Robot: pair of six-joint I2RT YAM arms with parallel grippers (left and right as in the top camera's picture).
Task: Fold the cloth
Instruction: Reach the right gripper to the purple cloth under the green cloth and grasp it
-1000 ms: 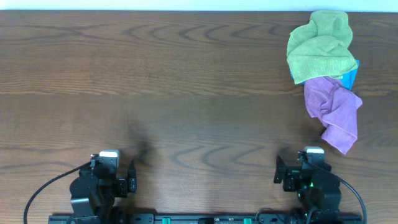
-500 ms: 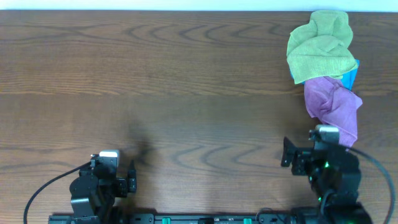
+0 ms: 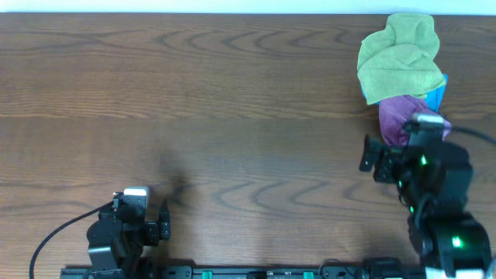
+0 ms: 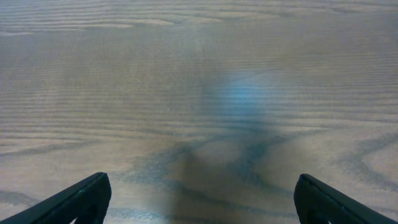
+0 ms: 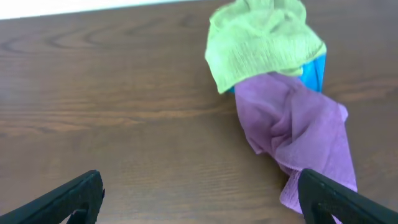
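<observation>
A crumpled purple cloth (image 5: 292, 127) lies on the wooden table at the back right, partly under a crumpled green cloth (image 3: 397, 58); the green cloth also shows in the right wrist view (image 5: 261, 40). A blue cloth (image 5: 313, 71) peeks out between them. In the overhead view the right arm covers most of the purple cloth (image 3: 395, 120). My right gripper (image 5: 199, 199) is open and empty, hovering just short of the purple cloth, its right finger over the cloth's near end. My left gripper (image 4: 199, 199) is open and empty above bare wood at the front left.
The wooden table (image 3: 232, 116) spans the view, with its far edge just behind the green cloth. The left arm (image 3: 128, 229) rests at the front edge.
My right arm has moved away from the front edge toward the back right, up to the purple cloth, and now covers most of it in the overhead view. The left arm has not moved.
</observation>
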